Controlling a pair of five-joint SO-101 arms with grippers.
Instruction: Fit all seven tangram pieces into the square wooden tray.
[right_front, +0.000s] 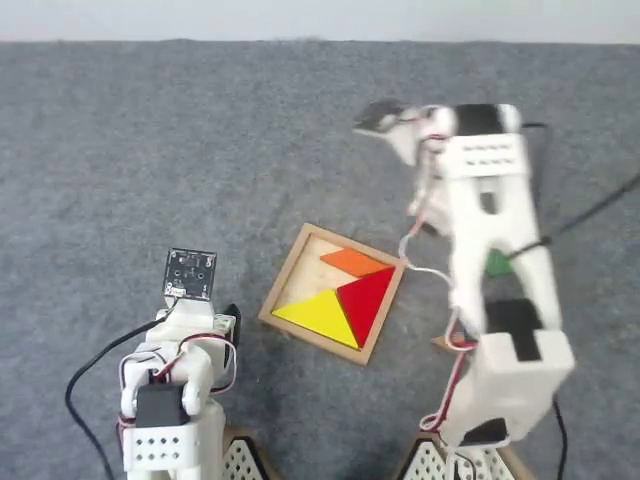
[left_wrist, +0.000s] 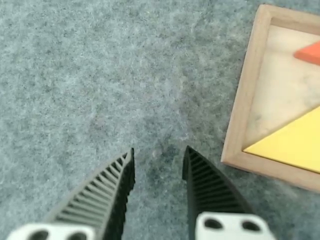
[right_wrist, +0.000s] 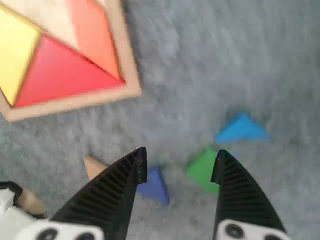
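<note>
**Tangram workspace, grey-covered table (right_front: 150, 150).** The square wooden tray (right_front: 283, 270) lies turned cornerwise near the middle of the table, somewhat toward the near edge. It holds three pieces: an orange piece (right_front: 355, 262) along its far-right side, a red triangle (right_front: 367, 298) and a yellow triangle (right_front: 318, 316) meeting edge to edge. Pale bare wood shows in the far-left part.

The left tool (left_wrist: 159, 150) hangs over bare table just beside the tray's left rim, its fingers moderately parted and empty. The right tool (right_wrist: 181, 151) hangs with fingers spread wide, also empty, over loose pieces lying between the tray and the table's right edge. These are a green piece (right_wrist: 202, 170), a dark blue piece (right_wrist: 154, 185), a light blue triangle (right_wrist: 242, 130) and a tan piece (right_wrist: 95, 167).
</note>
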